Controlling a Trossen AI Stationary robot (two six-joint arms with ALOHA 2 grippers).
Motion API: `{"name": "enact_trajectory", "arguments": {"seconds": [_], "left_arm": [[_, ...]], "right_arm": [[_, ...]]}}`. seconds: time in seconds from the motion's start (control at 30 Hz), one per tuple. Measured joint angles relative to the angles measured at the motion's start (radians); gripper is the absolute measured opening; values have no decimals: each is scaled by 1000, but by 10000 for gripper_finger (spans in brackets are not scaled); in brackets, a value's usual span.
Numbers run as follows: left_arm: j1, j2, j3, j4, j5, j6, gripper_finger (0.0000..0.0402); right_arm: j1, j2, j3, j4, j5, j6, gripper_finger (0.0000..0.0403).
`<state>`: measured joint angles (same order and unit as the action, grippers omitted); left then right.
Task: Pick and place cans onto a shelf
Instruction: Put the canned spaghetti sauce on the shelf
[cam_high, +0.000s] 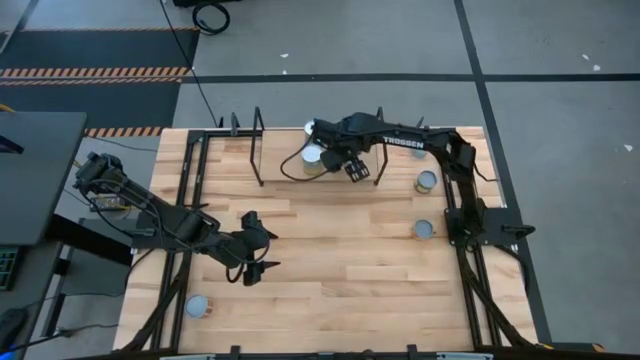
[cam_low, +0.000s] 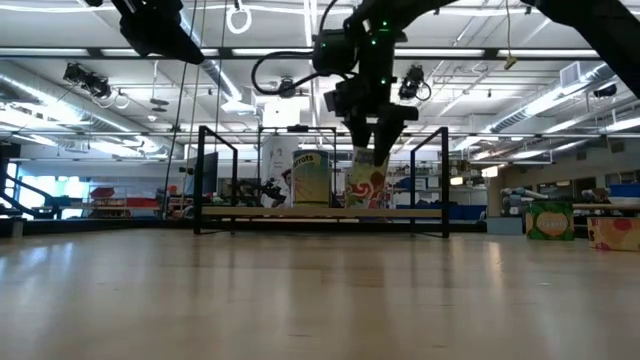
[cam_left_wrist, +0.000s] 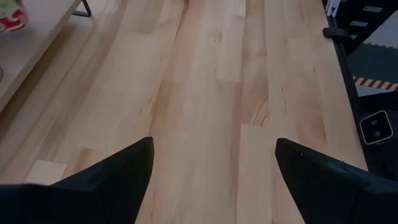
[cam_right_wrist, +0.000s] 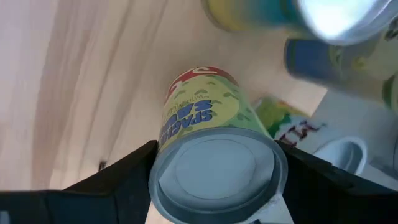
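Right gripper (cam_right_wrist: 214, 180) clamped on a yellow can (cam_right_wrist: 211, 143) over the shelf (cam_low: 320, 212) at far centre. Left gripper (cam_left_wrist: 211, 168) spread wide, empty, above bare table (cam_left_wrist: 205, 93).

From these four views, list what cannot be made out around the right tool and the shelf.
- Whether the held can already touches the shelf: in the low view it is small and far away.
- How many cans stand on the shelf: in the high view the right arm covers them.
- The neighbouring cans' labels: blurred and cut off by the right wrist view's edge.
- The left tool, open over bare tabletop, hides nothing.
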<state>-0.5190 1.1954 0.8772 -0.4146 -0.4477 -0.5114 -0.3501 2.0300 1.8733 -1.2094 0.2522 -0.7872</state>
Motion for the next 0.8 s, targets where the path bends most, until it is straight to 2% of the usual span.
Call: {"name": "enact_trajectory", "arguments": {"seconds": [0.13,0.47,0.8], "left_arm": [[0,0,0,6,0,0,341],[0,0,0,22,0,0,341],[0,0,0,22,0,0,341]], "right_arm": [[-17,0,-2,-11,-26,2,303],[-25,-1,-9,41,-15,24,334],[-18,-1,-9,84,-8,22,341]]}}
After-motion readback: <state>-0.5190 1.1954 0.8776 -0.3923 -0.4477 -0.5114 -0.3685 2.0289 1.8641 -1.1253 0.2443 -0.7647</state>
